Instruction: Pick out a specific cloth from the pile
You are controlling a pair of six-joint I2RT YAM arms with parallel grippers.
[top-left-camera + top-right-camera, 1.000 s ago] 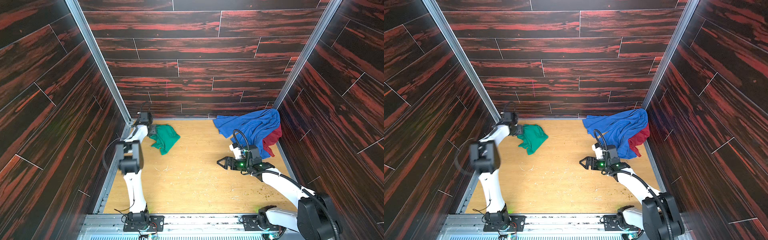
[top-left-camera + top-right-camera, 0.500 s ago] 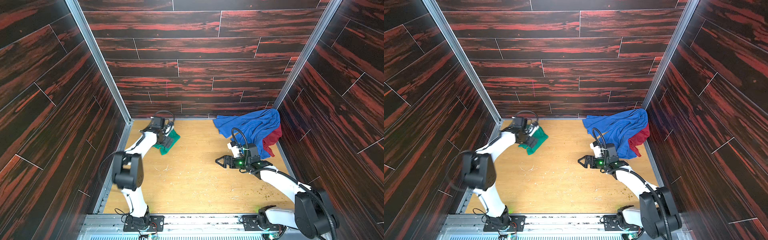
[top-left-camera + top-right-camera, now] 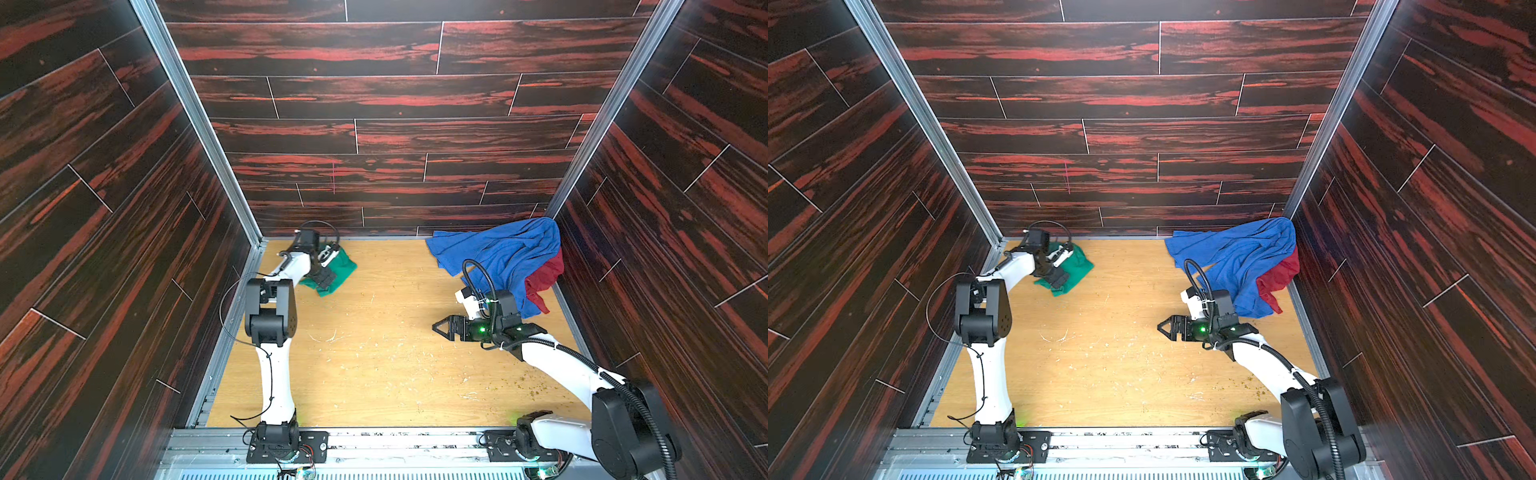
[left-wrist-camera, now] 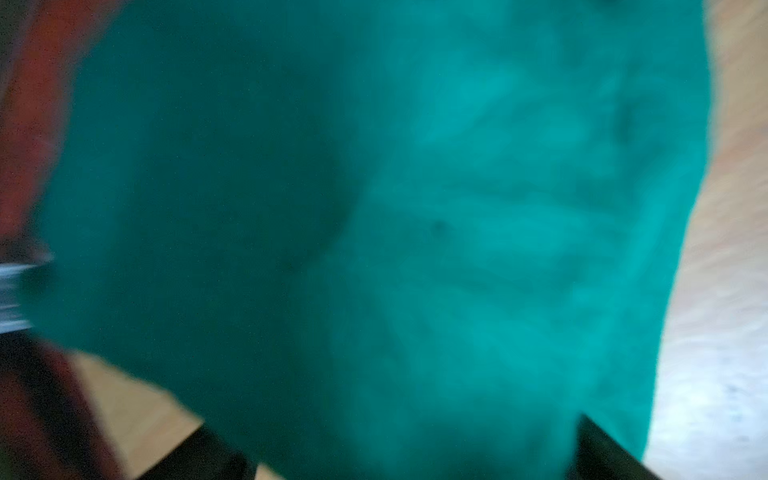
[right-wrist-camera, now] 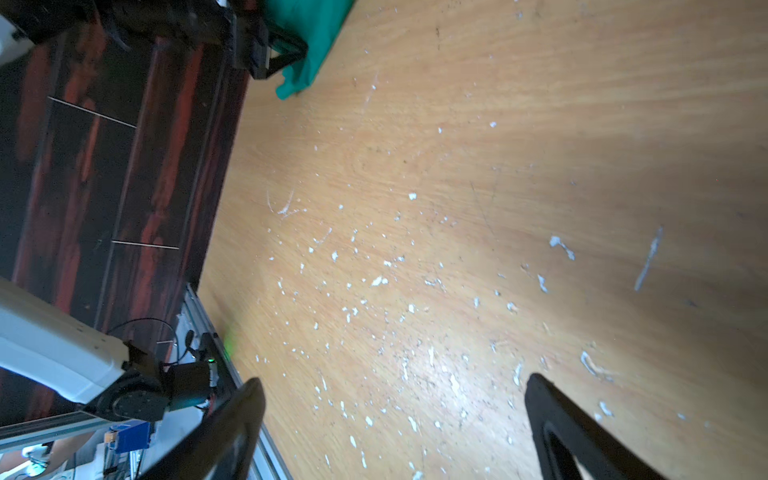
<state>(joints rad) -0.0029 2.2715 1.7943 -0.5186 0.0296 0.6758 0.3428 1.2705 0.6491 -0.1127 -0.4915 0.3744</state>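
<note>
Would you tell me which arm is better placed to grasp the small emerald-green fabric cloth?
Left. The left end effector is open over the small emerald-green fabric cloth, which fills its wrist view. The right end effector hangs open above the wooden table beside the royal-blue fabric pile, far away.

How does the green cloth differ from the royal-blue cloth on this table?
The green cloth is much smaller than the royal-blue cloth. The green cloth lies low near the far-left corner; the royal-blue cloth is heaped against the far-right corner, over a dark red cloth. Both are plain, crumpled fabric.
</note>
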